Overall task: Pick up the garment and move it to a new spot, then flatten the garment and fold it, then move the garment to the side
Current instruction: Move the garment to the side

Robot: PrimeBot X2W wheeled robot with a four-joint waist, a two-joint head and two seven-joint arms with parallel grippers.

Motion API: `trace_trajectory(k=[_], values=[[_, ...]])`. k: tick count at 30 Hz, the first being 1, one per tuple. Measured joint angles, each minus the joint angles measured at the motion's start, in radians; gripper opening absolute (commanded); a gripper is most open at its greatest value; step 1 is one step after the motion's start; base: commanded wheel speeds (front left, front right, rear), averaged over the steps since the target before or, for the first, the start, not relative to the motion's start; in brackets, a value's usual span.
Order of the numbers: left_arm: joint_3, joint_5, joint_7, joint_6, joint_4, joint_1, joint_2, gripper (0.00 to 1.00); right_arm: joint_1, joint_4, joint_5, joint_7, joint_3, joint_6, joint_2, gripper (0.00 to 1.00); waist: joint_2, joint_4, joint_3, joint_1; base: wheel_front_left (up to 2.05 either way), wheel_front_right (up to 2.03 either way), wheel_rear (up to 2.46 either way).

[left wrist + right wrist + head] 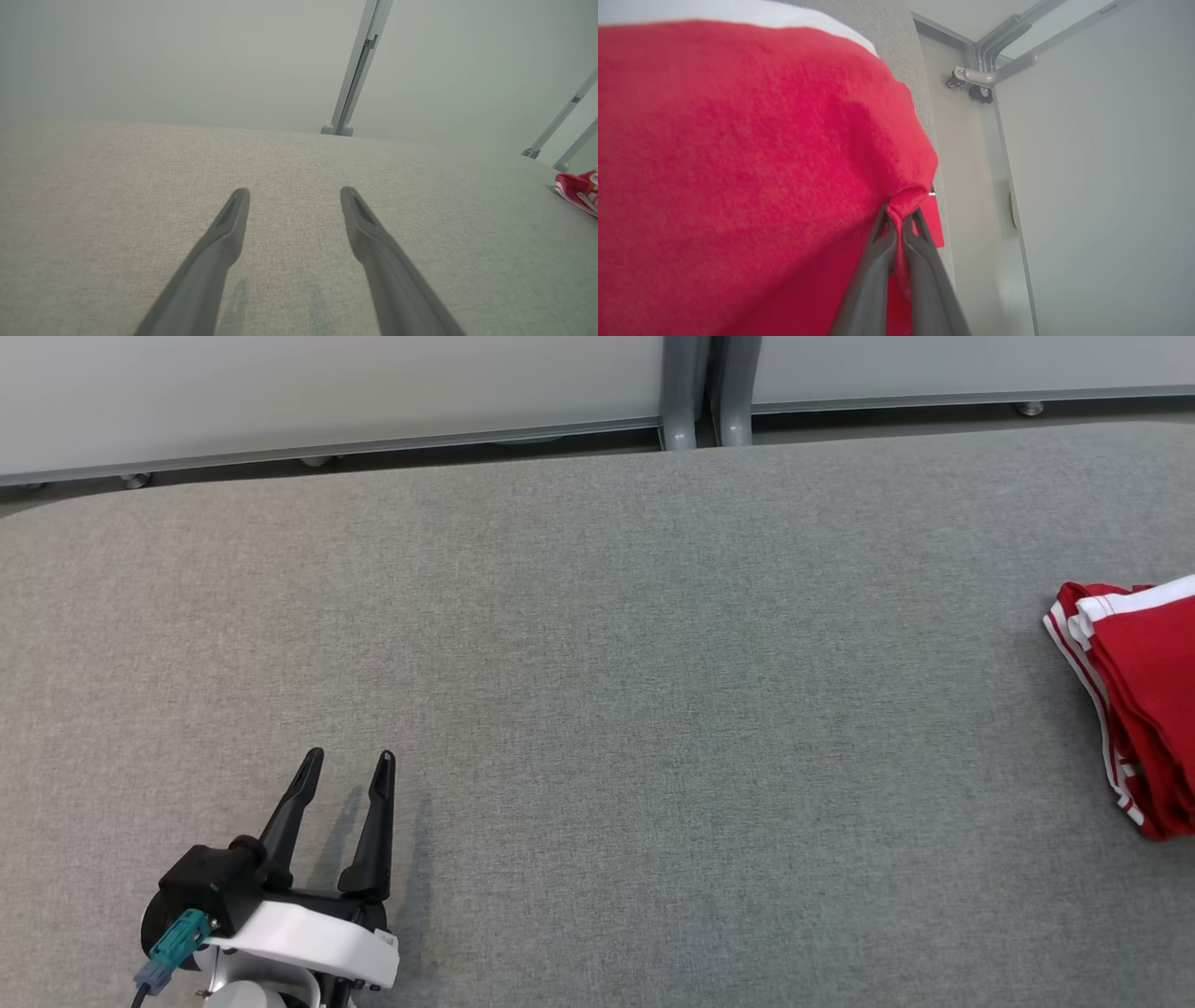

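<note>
The garment (1144, 700) is red with white stripes and lies folded at the far right edge of the grey table (597, 644). The left wrist view catches a corner of the garment (578, 192) far to the right. Close up in the right wrist view, the garment (738, 163) takes up the left half, and my right gripper (899, 219) is shut on a pinched fold of its red fabric near the table's edge. My left gripper (353, 763) rests at the lower left of the table, open with nothing between its fingers (229, 224).
Pale partition walls with grey metal posts (695, 392) stand behind the table. In the right wrist view, floor and a panel foot with casters (976, 84) lie beyond the table's right edge.
</note>
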Motion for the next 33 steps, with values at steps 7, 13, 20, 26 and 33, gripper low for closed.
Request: trace_trajectory(k=[7, 13, 20, 26, 33], values=[[-0.004, 0.006, 0.000, 0.009, -0.001, -0.006, 0.010, 1.00, 0.032, 0.036, -0.129, -0.035, -0.178, 0.000, 0.105, 1.00, 0.0000, 0.013, 0.002, 0.0001, 0.00, 0.00, 0.00], [-0.001, 0.034, 0.000, 0.027, -0.020, -0.006, 0.022, 1.00, 0.038, -0.021, -0.131, -0.146, -0.217, 0.000, 0.188, 1.00, 0.0000, 0.011, -0.022, 0.0000, 0.00, 0.00, 0.00], [0.038, 0.046, 0.000, 0.050, -0.073, 0.019, 0.006, 1.00, 0.085, -0.141, -0.015, -0.328, -0.137, 0.000, 0.271, 1.00, 0.0000, -0.001, -0.073, 0.0000, 0.00, 0.00, 0.00], [0.076, 0.058, 0.000, 0.058, -0.123, 0.059, -0.018, 1.00, 0.172, -0.257, 0.095, -0.432, -0.036, 0.000, 0.319, 1.00, 0.0000, -0.008, -0.126, 0.0000, 0.00, 0.00, 0.00], [0.105, 0.067, -0.001, 0.098, -0.093, 0.103, -0.037, 1.00, 0.306, -0.364, 0.191, -0.556, 0.015, 0.000, 0.396, 1.00, 0.0000, -0.004, -0.193, 0.0001, 0.00, 0.00, 0.00]])
